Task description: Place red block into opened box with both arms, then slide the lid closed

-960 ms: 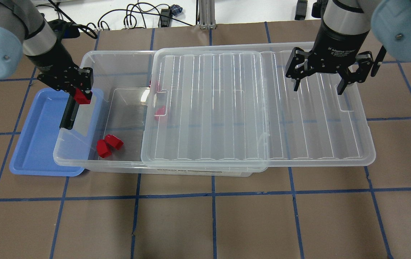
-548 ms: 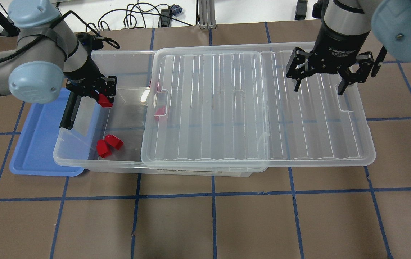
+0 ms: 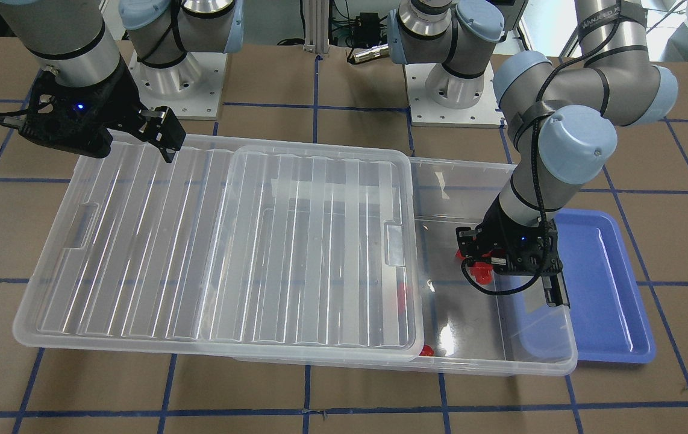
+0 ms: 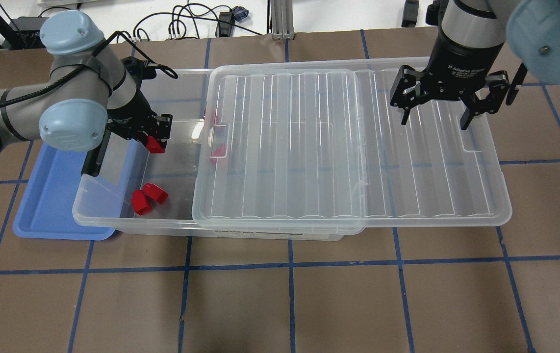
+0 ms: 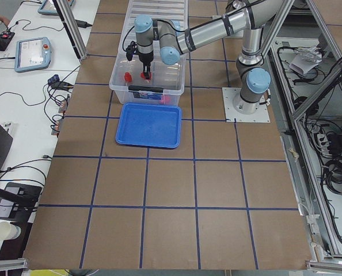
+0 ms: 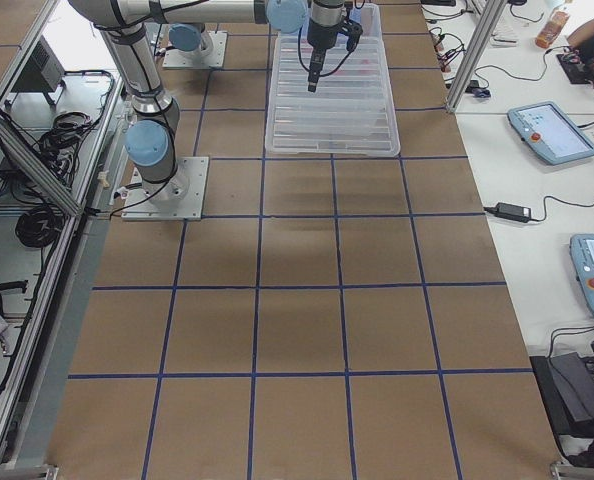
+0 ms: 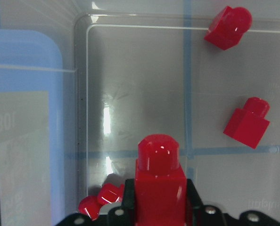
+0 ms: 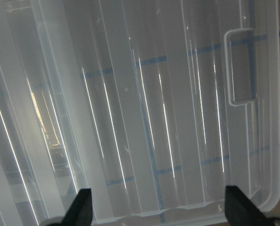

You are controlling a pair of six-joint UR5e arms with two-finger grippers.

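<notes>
Since a second ago my left hand point(image 4: 154, 141) has carried the red block point(image 7: 160, 181) from the tray point(image 4: 49, 196) side to over the open end of the box point(image 4: 108, 224). My right hand point(image 4: 434, 122) hasn't budged.

Block now: pinched in my left hand, stub poking out past the fingertips, above bare box floor. Loose blocks point(image 4: 148, 198) lie off to the side, apart from it.

Right hand: released, fingers spread. It hovers over the lid point(image 4: 309, 147) end that overhangs the surface, near the handle recess. Looks clear of the lid, but I can't be sure.

Risks, my guess:
- Let go too high and the block bounces, maybe off a loose one, and hops the wall toward the tray.
- Slide the lid before my left arm is out and its edge hits my wrist.
- Push on one corner only and the lid skews and jams on the rim.
- Press down on the overhang and the lid's other end tips up.
</notes>
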